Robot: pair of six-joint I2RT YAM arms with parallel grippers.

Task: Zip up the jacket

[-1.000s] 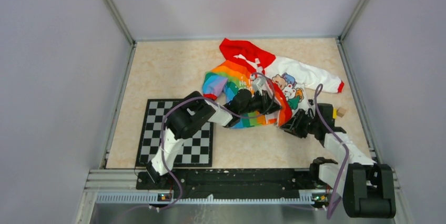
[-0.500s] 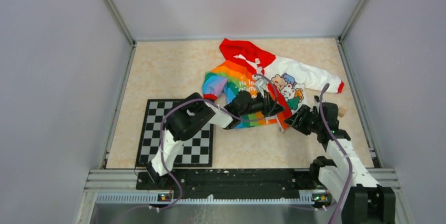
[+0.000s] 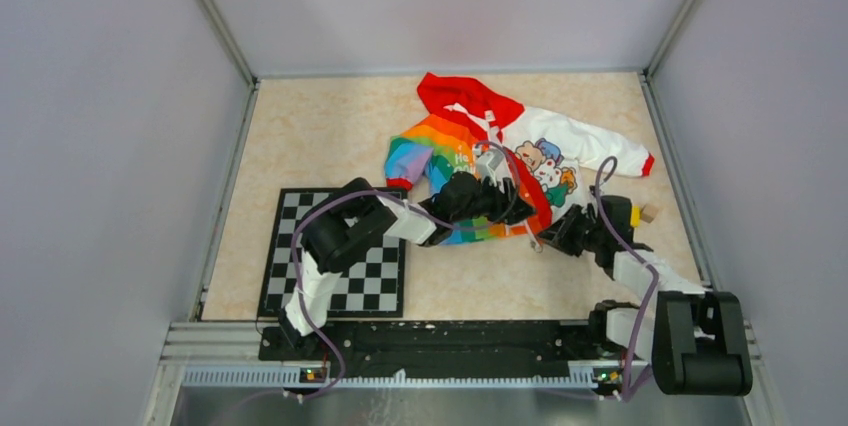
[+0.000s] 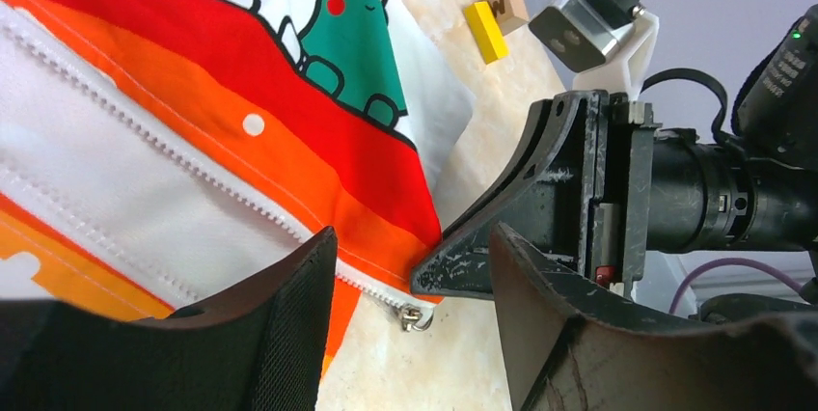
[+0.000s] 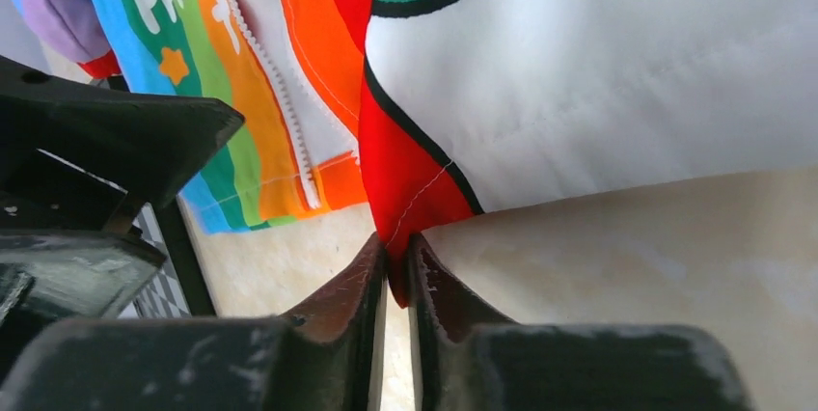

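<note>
The jacket [image 3: 500,161] lies open on the table, red hood at the back, rainbow half on the left, white cartoon half on the right. My right gripper [image 3: 555,233] is shut on the red bottom corner of the hem [image 5: 400,201] beside the zipper. My left gripper [image 3: 512,206] hovers open over the lower front. In the left wrist view its open jaws [image 4: 410,247] straddle the white zipper tape [image 4: 145,155] and the metal slider [image 4: 417,317] at the bottom end, touching neither. The right gripper's finger [image 4: 502,237] presses the hem just beside the slider.
A black and white checkerboard mat [image 3: 300,246] lies at the front left under the left arm. A yellow block [image 4: 485,31] and a wooden block [image 4: 507,8] sit on the table to the right of the jacket, near the right arm [image 3: 650,276]. Walls enclose the table.
The right arm's elbow has swung while its gripper has closed on the hem corner. The left gripper has shifted slightly over the jacket's lower front.
</note>
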